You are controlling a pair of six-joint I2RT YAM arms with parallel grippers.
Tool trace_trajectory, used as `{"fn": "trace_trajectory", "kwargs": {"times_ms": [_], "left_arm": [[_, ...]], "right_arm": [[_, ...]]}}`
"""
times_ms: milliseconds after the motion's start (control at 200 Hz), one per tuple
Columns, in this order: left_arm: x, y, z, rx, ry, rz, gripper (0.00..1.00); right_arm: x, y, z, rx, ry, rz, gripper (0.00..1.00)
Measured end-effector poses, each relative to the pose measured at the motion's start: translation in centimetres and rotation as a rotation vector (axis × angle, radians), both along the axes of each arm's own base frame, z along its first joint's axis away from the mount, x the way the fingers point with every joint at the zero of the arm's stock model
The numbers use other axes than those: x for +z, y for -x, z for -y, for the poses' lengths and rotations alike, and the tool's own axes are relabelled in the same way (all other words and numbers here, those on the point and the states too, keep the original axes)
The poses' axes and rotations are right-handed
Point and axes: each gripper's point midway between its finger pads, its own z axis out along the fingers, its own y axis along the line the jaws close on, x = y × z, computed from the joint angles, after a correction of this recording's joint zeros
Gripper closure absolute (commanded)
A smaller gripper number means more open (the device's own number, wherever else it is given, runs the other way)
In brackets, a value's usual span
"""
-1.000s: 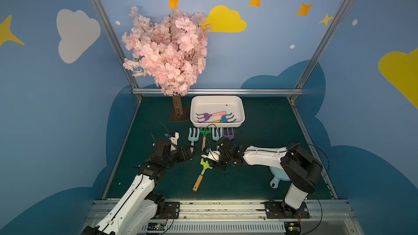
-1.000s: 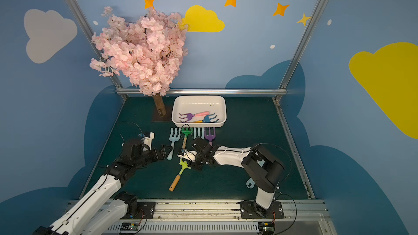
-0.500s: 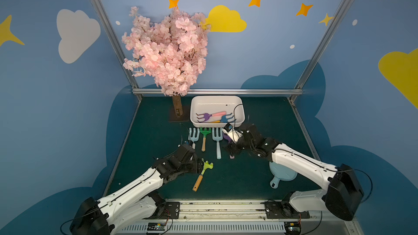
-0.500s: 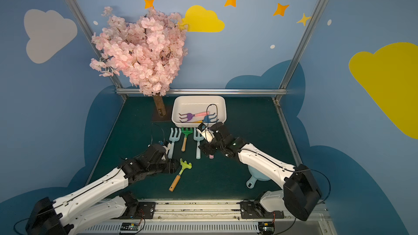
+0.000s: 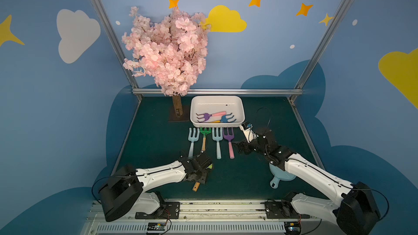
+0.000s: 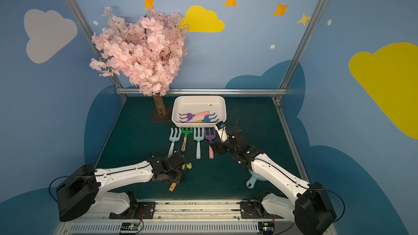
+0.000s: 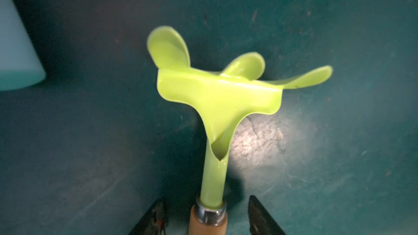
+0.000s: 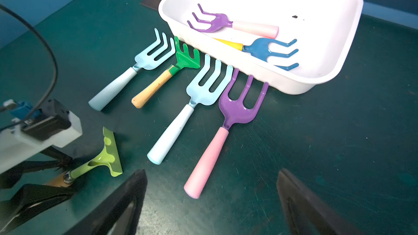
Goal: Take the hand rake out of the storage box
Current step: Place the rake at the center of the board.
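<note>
Box (image 5: 216,97): stood at far edge of mat (image 5: 158,132), two rakes inside. Purple rake (image 5: 210,115) and blue rake (image 5: 226,118): lay with long axes along box's length, heads toward opposite ends. Right gripper (image 8: 211,175): hung spread wide, empty, just short of box; nearer arm, rakes straight beyond it. Left gripper (image 7: 204,200): straddled lime rake (image 7: 217,100) handle, jaws half apart, not touching it.

Storage box (image 5: 216,106) at desk (image 5: 158,136) rear, two hand rakes (image 5: 209,115) inside (lying crosswise); tree (image 5: 177,109) to its left; row of four rakes (image 5: 217,136) just before it; dish (image 5: 276,176) at front right.
</note>
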Motion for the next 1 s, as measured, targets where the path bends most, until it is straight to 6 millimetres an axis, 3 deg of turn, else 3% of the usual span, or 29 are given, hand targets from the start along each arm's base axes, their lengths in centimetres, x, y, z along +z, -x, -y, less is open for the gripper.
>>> {"fn": "trace_trajectory", "kwargs": {"times_ms": [285,425,696,836,1001], "left_arm": [[-0.1,0.8,-0.2,0.007,-0.004,0.038,0.8],[0.3,2.0,-1.9,0.049,0.018,0.052,0.81],[2.7,1.8,-4.6,0.166,0.099,0.164,0.8],[2.5,1.9,-6.2,0.219,0.092,0.175,0.8],[1.5,1.6,-6.5,0.238,0.05,0.151,0.83]], "right_arm": [[0.5,0.0,0.0,0.0,-0.034,0.017,0.06],[0.7,-0.2,-0.2,0.001,-0.043,0.026,0.06],[0.6,-0.7,0.2,-0.021,-0.047,0.025,0.06],[0.5,-0.7,0.1,-0.019,-0.053,0.021,0.06],[0.5,-0.7,0.1,-0.019,-0.054,0.021,0.06]]}}
